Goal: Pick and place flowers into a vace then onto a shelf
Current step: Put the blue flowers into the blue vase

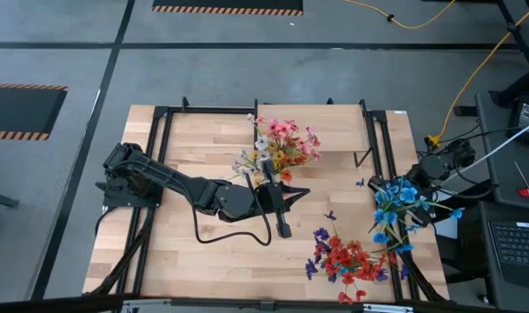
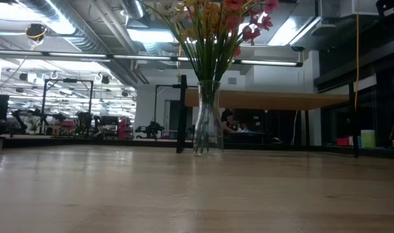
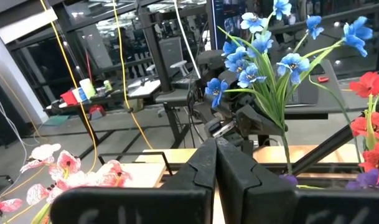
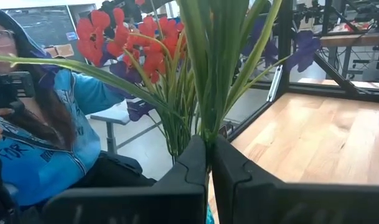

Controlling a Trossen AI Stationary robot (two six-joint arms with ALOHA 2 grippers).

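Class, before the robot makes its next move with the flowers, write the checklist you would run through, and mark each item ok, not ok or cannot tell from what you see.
1. Right gripper has a bunch in hand: ok, its fingers are shut on the stems of the blue flowers at the table's right edge.
2. Left gripper is free: ok, shut on nothing, over the middle of the table.
3. Vase stands upright: ok, already holding pink and yellow flowers.
4. Room in the vase for more stems: cannot tell.
5. Red and purple flowers still to be picked: not ok, lying on the table.
6. Shelf has free space: ok.
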